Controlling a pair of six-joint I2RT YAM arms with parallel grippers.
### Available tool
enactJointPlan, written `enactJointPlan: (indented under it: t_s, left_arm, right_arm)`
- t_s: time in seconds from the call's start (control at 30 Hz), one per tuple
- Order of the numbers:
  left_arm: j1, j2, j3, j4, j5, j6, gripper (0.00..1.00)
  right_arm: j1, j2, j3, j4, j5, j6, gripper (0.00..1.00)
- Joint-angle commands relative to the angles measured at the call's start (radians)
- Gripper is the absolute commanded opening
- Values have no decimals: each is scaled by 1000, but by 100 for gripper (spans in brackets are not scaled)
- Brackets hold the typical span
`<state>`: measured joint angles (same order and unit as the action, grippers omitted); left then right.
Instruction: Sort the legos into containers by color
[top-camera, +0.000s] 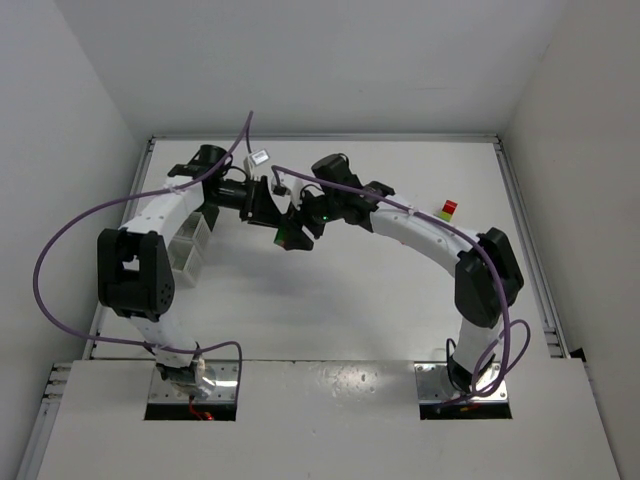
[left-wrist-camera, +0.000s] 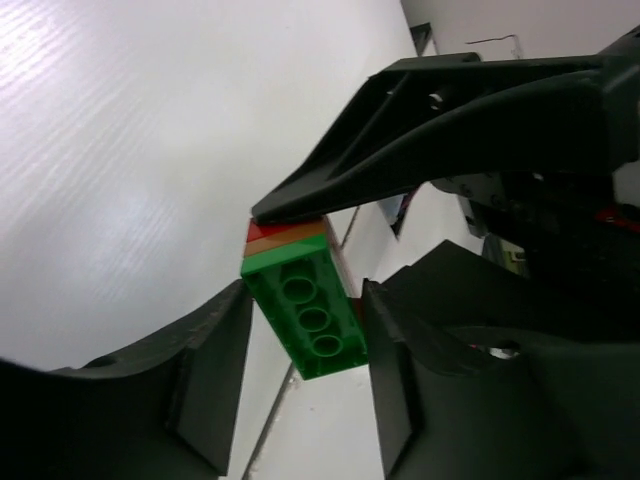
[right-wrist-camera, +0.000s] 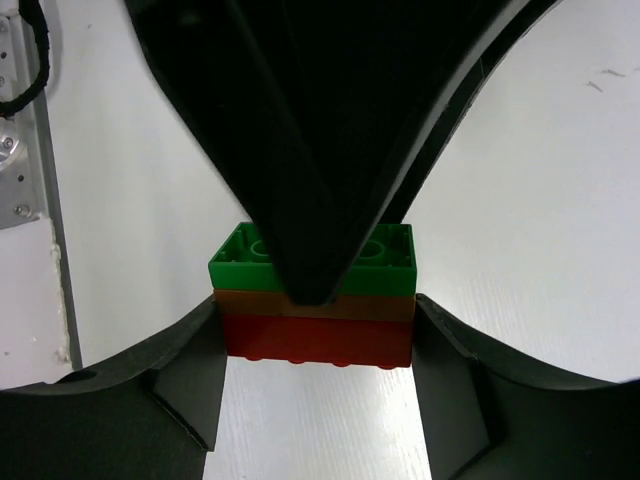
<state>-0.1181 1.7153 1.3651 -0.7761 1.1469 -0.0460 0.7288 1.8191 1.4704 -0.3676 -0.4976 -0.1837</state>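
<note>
A stack of lego bricks, green (right-wrist-camera: 240, 262) on a thin orange layer (right-wrist-camera: 250, 300) on red (right-wrist-camera: 310, 335), hangs in the air between both grippers above mid-table. It also shows in the top view (top-camera: 289, 238). My right gripper (right-wrist-camera: 316, 335) is shut on the red brick's ends. My left gripper (left-wrist-camera: 307, 295) is closing on the green brick (left-wrist-camera: 305, 310), and one of its fingers (right-wrist-camera: 320, 200) crosses the green brick's side. White translucent containers (top-camera: 188, 252) stand under my left arm; the black ones are hidden.
A small red and yellow-green brick stack (top-camera: 447, 209) stands on the table at the right, beside my right arm. Metal rails (top-camera: 525, 250) run along the table's left and right edges. Walls close in on the far side.
</note>
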Motion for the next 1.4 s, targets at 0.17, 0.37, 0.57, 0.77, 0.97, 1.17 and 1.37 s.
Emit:
enactJointPlan:
  t_s: [0.17, 0.37, 0.57, 0.77, 0.97, 1.17, 1.37]
  left_arm:
    - [46, -6, 26, 11, 36, 11, 33]
    - [156, 12, 87, 11, 36, 11, 29]
    - [253, 41, 177, 20, -1, 0, 29]
    - [333, 50, 236, 92, -247, -58, 29]
    - [356, 41, 218, 178, -565, -97, 33]
    - [376, 41, 209, 224, -670, -124, 33]
    - [376, 41, 200, 236, -762, -134, 33]
  right_arm:
    - [4, -11, 12, 30, 14, -23, 0]
    - [-17, -46, -77, 30, 42, -33, 0]
    - [-17, -95, -148, 21, 64, -43, 0]
    - [-17, -95, -148, 21, 74, -43, 0]
    - [-26, -86, -139, 21, 74, -43, 0]
    - [-26, -86, -139, 21, 74, -53, 0]
    - [-26, -76, -130, 21, 74, -53, 0]
